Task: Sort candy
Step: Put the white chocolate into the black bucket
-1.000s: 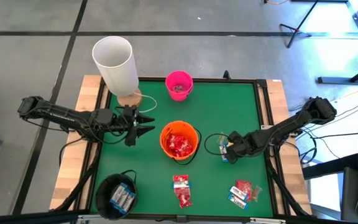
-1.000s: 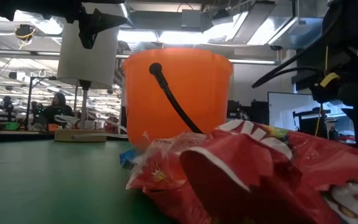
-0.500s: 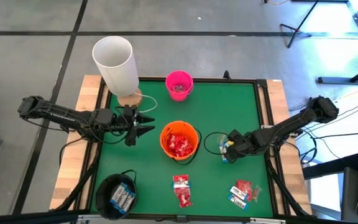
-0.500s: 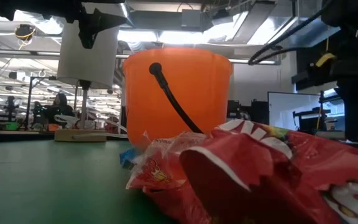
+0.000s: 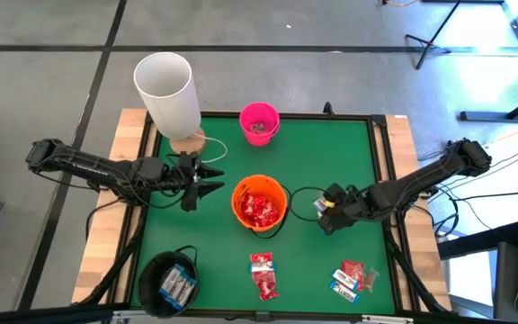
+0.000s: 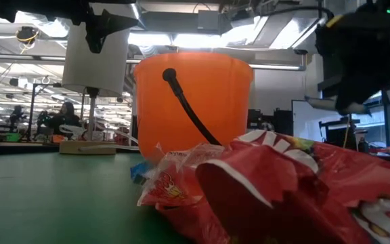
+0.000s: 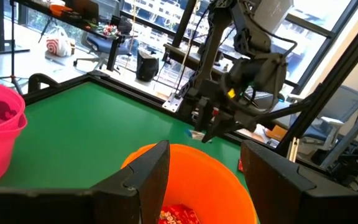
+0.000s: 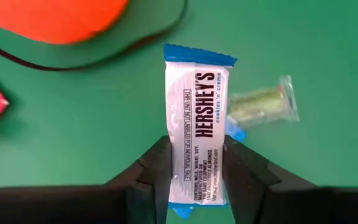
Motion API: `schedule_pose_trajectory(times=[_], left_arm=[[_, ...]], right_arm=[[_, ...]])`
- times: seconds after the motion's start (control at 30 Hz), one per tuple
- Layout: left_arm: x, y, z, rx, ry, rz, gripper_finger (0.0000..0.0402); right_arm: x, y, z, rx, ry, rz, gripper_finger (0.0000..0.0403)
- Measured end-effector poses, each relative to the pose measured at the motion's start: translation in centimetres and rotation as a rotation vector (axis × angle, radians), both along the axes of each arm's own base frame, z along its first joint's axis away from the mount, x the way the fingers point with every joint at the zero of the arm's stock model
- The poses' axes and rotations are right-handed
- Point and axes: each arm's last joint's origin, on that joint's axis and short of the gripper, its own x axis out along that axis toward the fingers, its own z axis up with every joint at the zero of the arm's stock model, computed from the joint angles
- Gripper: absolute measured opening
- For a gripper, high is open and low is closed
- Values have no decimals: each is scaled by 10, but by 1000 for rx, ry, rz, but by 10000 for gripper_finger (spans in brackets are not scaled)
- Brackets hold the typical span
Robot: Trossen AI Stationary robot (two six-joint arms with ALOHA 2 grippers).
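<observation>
Now my right claw (image 8: 194, 163) clenched on white-and-blue bar (image 8: 196, 134), beside orange bucket (image 5: 260, 205). Left claw (image 5: 212, 181) gaping, idle. Risk: bar slips, thin pinch at end.

left arm (image 5: 88, 167): dark, slim jointed links, black cables looped alongside | left gripper (image 5: 207, 180): two black tapered fingers | right arm (image 5: 421, 183): dark, black cable loop at the wrist, yellow tag near the head | right gripper (image 8: 194, 171): two matte black, blunt, angular fingers

Overhead and table-level views share the orange bucket (image 5: 260, 204)
</observation>
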Motion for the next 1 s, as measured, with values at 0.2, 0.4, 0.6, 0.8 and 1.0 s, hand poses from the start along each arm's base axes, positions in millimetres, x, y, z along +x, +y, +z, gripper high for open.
schedule_pose_trajectory(times=[0.2,0.4,0.6,0.8,1.0], left_arm=[[0,0,0,0,0,0,188],[0,0,0,-2,0,0,188],[0,0,0,-8,-5,1,188],[4,-1,-1,-7,-16,-2,188],[20,-7,-6,23,-49,-26,188]], right_arm=[[14,5,14,-11,-138,83,124],[31,13,29,-16,-359,203,125],[45,18,47,-66,-586,285,126],[52,21,65,-150,-771,322,126],[58,21,74,-251,-874,283,126]])
